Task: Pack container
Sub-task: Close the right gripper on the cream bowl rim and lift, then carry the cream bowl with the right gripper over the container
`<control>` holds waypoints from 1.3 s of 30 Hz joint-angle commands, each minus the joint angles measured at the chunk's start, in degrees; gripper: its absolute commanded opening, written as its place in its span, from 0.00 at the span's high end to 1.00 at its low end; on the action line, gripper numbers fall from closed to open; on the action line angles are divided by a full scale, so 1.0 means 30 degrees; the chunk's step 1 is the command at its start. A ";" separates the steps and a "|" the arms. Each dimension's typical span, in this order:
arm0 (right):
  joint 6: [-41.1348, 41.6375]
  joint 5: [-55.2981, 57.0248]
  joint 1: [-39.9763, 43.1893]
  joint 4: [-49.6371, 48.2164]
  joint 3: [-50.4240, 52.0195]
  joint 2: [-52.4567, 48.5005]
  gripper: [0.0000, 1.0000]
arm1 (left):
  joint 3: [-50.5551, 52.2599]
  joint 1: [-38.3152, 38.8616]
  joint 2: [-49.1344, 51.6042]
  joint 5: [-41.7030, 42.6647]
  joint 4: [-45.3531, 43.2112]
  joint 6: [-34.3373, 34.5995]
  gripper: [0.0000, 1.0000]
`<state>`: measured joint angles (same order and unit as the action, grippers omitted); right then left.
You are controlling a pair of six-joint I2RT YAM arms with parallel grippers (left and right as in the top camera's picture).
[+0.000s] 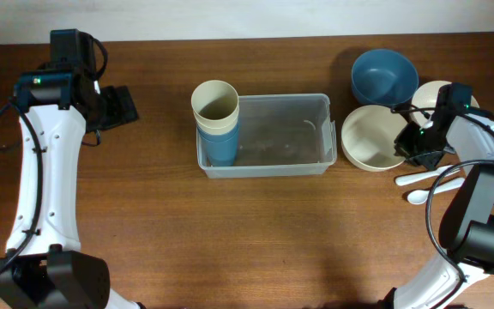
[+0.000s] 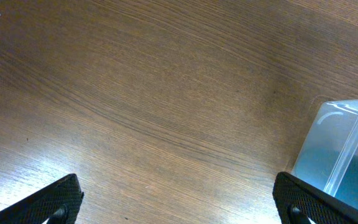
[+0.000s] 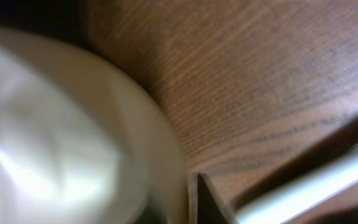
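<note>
Container point(image 1: 273, 165) sits mid-table, long side across, with a stack of cups point(image 1: 217, 120) standing in its left end and the rest of its floor free. Just beside its right wall lies a cream bowl point(image 1: 369, 137), and the right gripper point(image 1: 412, 142) is at that bowl's far rim. The wrist view is blurred, so I cannot tell whether the fingers have closed on it. A sound grip would take the rim squarely, then lift high enough to clear the container's wall before lowering into the open right half. A blue bowl point(image 1: 384, 75), a second cream bowl point(image 1: 431, 90) and white spoons point(image 1: 423, 178) crowd that side. The left gripper point(image 1: 117, 105) hangs spread wide over bare table point(image 1: 230, 240), well apart.
</note>
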<state>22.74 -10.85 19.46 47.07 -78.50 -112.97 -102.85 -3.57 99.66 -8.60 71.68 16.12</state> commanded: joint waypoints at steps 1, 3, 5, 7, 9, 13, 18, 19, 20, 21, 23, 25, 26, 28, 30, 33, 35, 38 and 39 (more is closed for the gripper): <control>0.0015 -0.0561 0.0007 -0.0182 -0.0153 -0.0415 0.96 | 0.0204 -0.0080 -0.0007 -0.0080 -0.0036 0.0197 0.00; 0.0015 -0.0787 0.0007 -0.0226 -0.0153 -0.0415 0.96 | 0.0204 -0.0080 -0.0007 -0.0080 -0.0029 0.0197 0.00; 0.0015 -0.0831 0.0007 -0.0284 -0.0153 -0.0415 0.96 | 0.0204 -0.0080 -0.0007 -0.0080 -0.0029 0.0197 0.00; 0.0087 -0.0838 0.0007 -0.0372 -0.0153 -0.0415 0.96 | 0.0204 -0.0080 -0.0007 -0.0080 -0.0029 0.0197 0.00; 0.0080 -0.0831 0.0007 -0.0474 -0.0160 -0.0415 0.96 | 0.0204 -0.0080 -0.0007 -0.0080 -0.0029 0.0197 0.00; 0.0087 -0.1348 0.0109 -0.0495 -0.0328 -0.0109 0.96 | 0.0204 -0.0080 -0.0007 -0.0080 -0.0029 0.0197 0.00; 0.0087 -0.2259 0.0423 -0.0495 -0.0532 0.0816 0.96 | 0.0204 -0.0080 -0.0007 -0.0080 -0.0029 0.0197 0.00; 0.0087 -0.2244 0.0525 -0.0466 -0.0532 0.1042 0.96 | 0.0204 -0.0080 -0.0007 -0.0080 -0.0036 0.0197 0.00; 0.0095 -0.2244 0.0605 -0.0408 -0.0532 0.1253 0.96 | 0.0204 -0.0080 -0.0007 -0.0080 -0.0029 0.0197 0.00; 0.0095 -0.2251 0.0743 -0.0313 -0.0539 0.1464 0.96 | 0.0204 -0.0080 -0.0007 -0.0080 -0.0036 0.0197 0.00; 0.0087 -0.2259 0.0969 -0.0117 -0.0539 0.1800 0.96 | 0.0204 -0.0080 -0.0007 -0.0080 -0.0029 0.0197 0.00; 0.0073 -0.2259 0.1253 0.0058 -0.0539 0.2106 0.96 | 0.0204 -0.0080 -0.0007 -0.0080 -0.0029 0.0197 0.00; 0.0073 -0.2295 0.1333 0.0109 -0.0539 0.2208 0.96 | 0.0204 -0.0080 -0.0007 -0.0080 -0.0029 0.0197 0.00; -0.0044 -0.2725 0.1545 0.0226 -0.0539 0.2419 0.96 | 0.0204 -0.0080 -0.0007 -0.0080 -0.0036 0.0197 0.00; -0.0452 -0.3534 0.1603 0.0255 -0.0539 0.2535 0.96 | 0.0204 -0.0080 -0.0007 -0.0080 -0.0029 0.0197 0.00; -0.0430 -0.4153 0.1654 0.0452 -0.0539 0.2747 0.96 | 0.0204 -0.0080 -0.0007 -0.0080 -0.0029 0.0197 0.00; -0.0430 -0.4189 0.1654 0.0590 -0.0619 0.2973 0.96 | 0.0204 -0.0080 -0.0007 -0.0080 -0.0029 0.0197 0.00; -0.0430 -0.4189 0.1676 0.1173 -0.1166 0.3504 0.96 | 0.0204 -0.0080 -0.0007 -0.0080 -0.0029 0.0197 0.00; -0.0437 -0.4182 0.1683 0.1486 -0.1523 0.3759 0.96 | 0.0204 -0.0080 -0.0007 -0.0080 -0.0029 0.0197 0.00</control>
<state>22.13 -21.26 24.40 50.52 -79.33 -105.73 -102.85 -3.57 99.66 -8.60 71.68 16.12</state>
